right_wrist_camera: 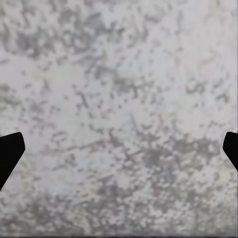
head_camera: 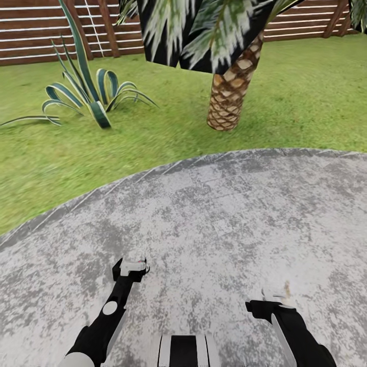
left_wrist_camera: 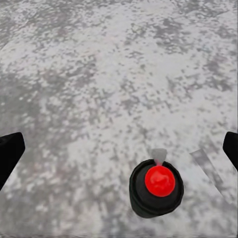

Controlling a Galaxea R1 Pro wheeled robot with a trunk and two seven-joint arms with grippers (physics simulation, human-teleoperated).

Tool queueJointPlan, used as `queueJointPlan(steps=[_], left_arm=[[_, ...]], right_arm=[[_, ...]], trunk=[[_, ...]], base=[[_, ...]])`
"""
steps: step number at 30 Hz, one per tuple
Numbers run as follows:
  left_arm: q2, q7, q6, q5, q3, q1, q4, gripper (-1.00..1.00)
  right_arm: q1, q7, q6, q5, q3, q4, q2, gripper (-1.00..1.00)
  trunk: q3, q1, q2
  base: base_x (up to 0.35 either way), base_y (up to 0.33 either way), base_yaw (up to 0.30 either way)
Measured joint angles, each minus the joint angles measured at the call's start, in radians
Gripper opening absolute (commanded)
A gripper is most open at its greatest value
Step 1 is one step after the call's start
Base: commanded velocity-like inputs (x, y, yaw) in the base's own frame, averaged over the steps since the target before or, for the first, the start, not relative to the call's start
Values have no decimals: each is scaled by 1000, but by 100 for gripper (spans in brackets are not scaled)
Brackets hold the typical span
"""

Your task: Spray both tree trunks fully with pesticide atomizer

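Grey mottled stone paving (head_camera: 239, 219) forms a round patch under the robot, and green lawn (head_camera: 127, 137) lies around it up to a brown slat fence (head_camera: 46, 30). On the lawn stand a palm with a scaly brown trunk (head_camera: 230, 94) and, well to its left, a striped spiky plant (head_camera: 86, 94).

Both arms hang low over the paving. The left claw (head_camera: 133, 266) is spread wide; in the left wrist view its dark fingertips (left_wrist_camera: 10, 153) sit at the two edges of the picture. Between them, nearer one side, stands the pesticide atomizer (left_wrist_camera: 156, 187), seen from above as a dark round bottle with a red top, upright on the paving and not touching the fingertips. The right claw (head_camera: 275, 298) is also wide, with bare paving between its fingertips (right_wrist_camera: 10, 151).
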Motion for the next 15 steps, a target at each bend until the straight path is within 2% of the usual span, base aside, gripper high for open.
queueJointPlan(steps=[8, 15], left_arm=[[0, 0, 0, 0, 0, 0, -1, 100], [0, 0, 0, 0, 0, 0, -2, 100]], right_arm=[[0, 0, 0, 0, -1, 0, 0, 100], [0, 0, 0, 0, -2, 0, 0, 100]], trunk=[[-44, 4, -2], [-47, 4, -2]], base=[[0, 0, 0], [0, 0, 0]])
